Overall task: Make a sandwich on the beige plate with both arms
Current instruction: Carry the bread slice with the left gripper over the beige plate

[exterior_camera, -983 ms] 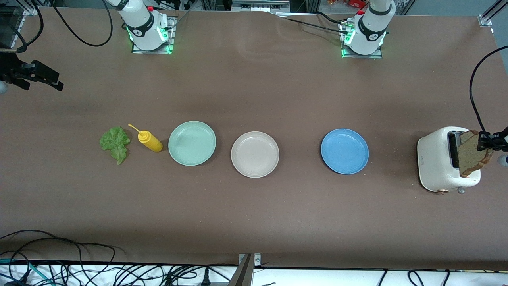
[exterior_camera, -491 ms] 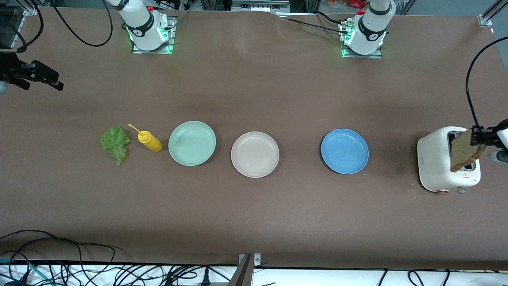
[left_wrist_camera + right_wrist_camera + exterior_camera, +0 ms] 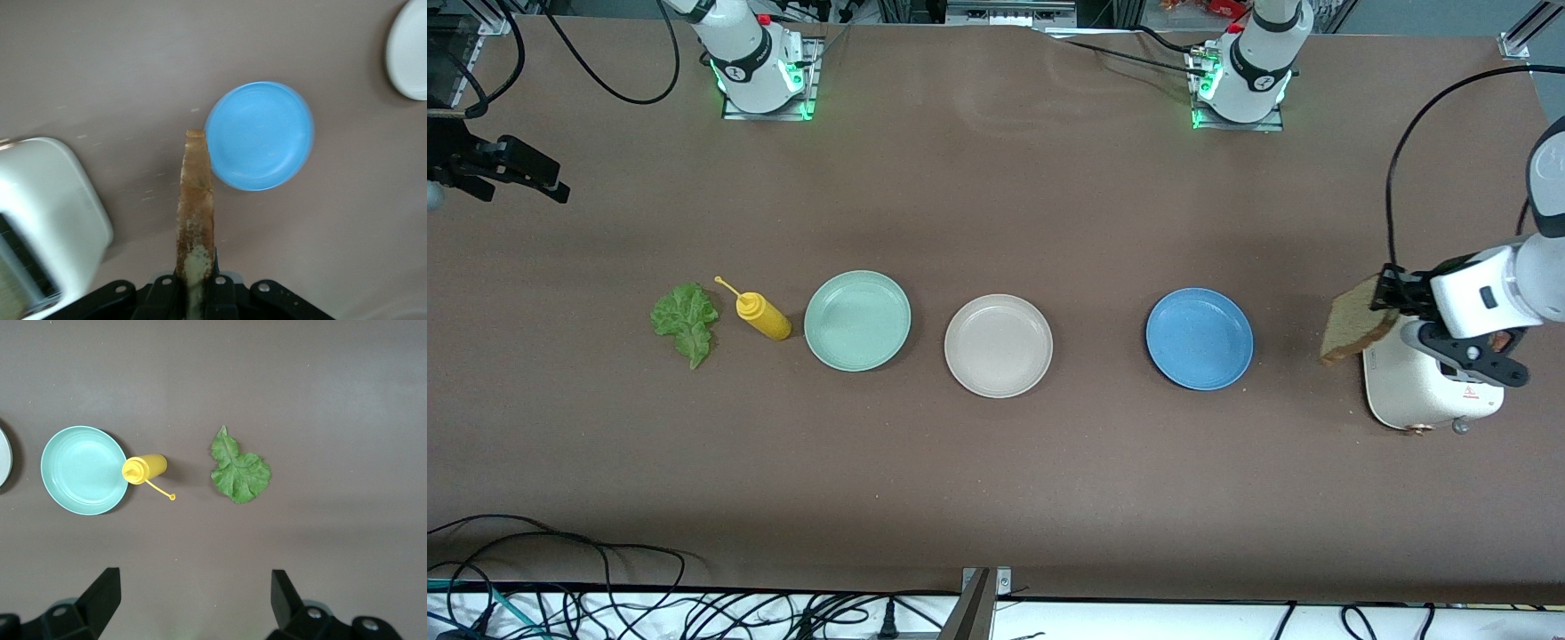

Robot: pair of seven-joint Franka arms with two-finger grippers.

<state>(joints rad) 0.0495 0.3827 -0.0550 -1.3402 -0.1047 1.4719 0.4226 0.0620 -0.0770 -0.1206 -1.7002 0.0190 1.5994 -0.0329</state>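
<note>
From the high front camera, I am watching the left gripper [image 3: 1380, 293] carrying a slice of bread [image 3: 1354, 331], its fingers clamped tight on the slice's upper edge, high over the table beside the cream toaster [image 3: 1414, 391]. The beige plate [image 3: 999, 346], where the sandwich belongs, is sitting bare well away from this gripper toward the right arm's end, with the blue plate [image 3: 1200, 339] lying between the two. I judge the job barely begun: one slice is in the air, and nothing is on the plate. The lettuce leaf [image 3: 686, 321], a yellow sauce bottle [image 3: 762, 315] and a mint-green plate [image 3: 857, 320] are lying nearer the right arm's end. The right gripper [image 3: 534, 178] is waiting over bare table at that end.

Through the left wrist camera, I am seeing the slice edge-on, pinched between the fingers [image 3: 160, 291], with the blue plate directly ahead of it and the beige plate's rim [image 3: 407, 50] past that. The blue plate is the one thing the carry must pass over.

Through the right wrist camera, I am looking down past wide-open fingers [image 3: 103, 593] holding nothing, with the lettuce, bottle and mint-green plate lying on the table below.
</note>
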